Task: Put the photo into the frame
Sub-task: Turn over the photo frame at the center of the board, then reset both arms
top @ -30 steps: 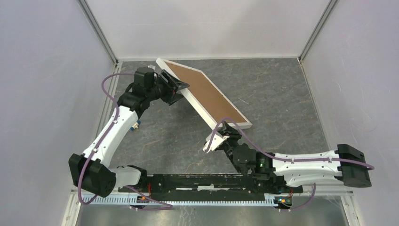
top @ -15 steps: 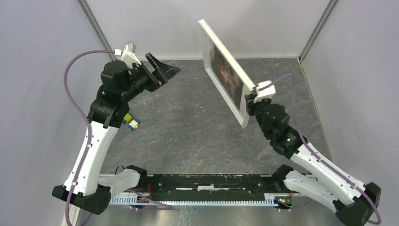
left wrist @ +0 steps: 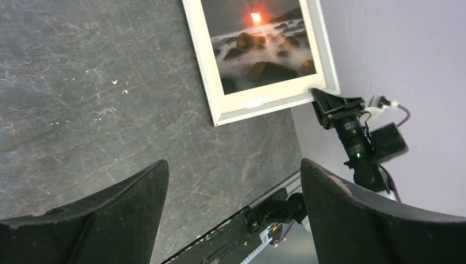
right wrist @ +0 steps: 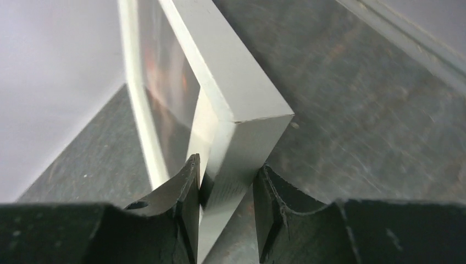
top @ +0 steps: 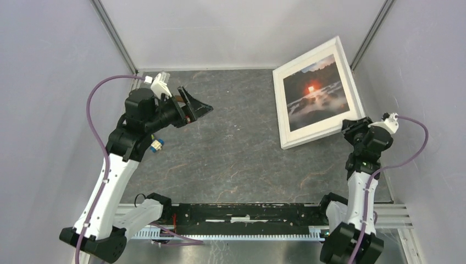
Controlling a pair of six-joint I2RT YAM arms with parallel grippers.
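The white frame (top: 313,133) stands tilted at the back right, its top towards the corner of the walls. It faces the room with the photo (top: 314,92) inside, a dark landscape with an orange-red glow. My right gripper (top: 354,125) is shut on the frame's lower right corner; the right wrist view shows that corner (right wrist: 231,88) between the fingers of the right gripper (right wrist: 226,181). My left gripper (top: 195,107) hangs open and empty above the table's left side. From the left wrist view, the frame (left wrist: 258,102) and photo (left wrist: 258,49) lie far beyond the left gripper (left wrist: 233,181).
Grey-violet walls close the table on the left, back and right, with the frame close to the right wall (top: 417,82). The tabletop (top: 236,148) is dark grey marble. The arms' black base rail (top: 247,212) runs along the near edge.
The frame lay back-up with brown board showing; my right gripper lifted it, turned it picture-side out and carried it to the back right. My left gripper let go, opened and drew back left.
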